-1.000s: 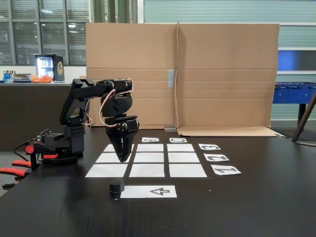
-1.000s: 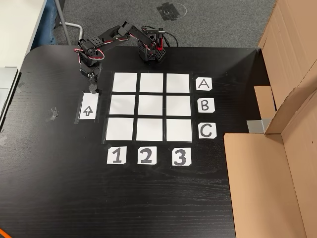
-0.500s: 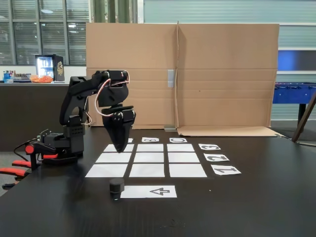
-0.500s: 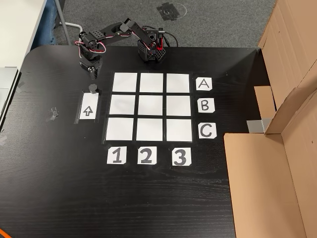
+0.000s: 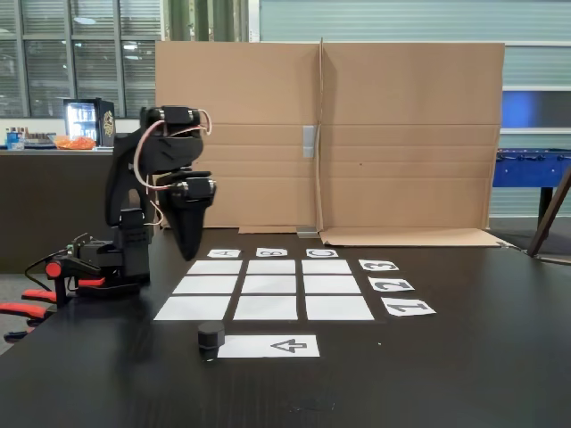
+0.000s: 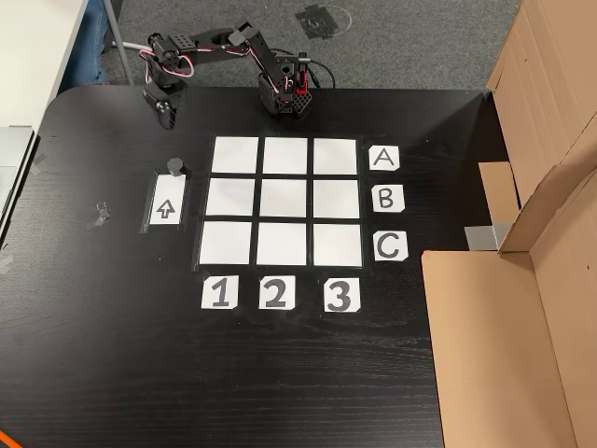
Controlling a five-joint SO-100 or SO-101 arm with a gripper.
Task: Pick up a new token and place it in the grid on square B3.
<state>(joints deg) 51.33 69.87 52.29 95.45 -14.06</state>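
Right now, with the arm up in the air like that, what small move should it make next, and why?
Probably swing back down over the token. The fingers hang raised and apart from it, carrying nothing, while it sits at the arrow sheet's end and square B3 is bare.

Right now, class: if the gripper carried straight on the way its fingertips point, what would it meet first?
The gripper points almost straight down, so it would most likely meet the bare black table first, away from the token and outside the grid. Depth is uncertain in both fixed views.

cardboard screen [image 5: 326, 134], black table [image 5: 464, 366], windows [image 5: 71, 53]
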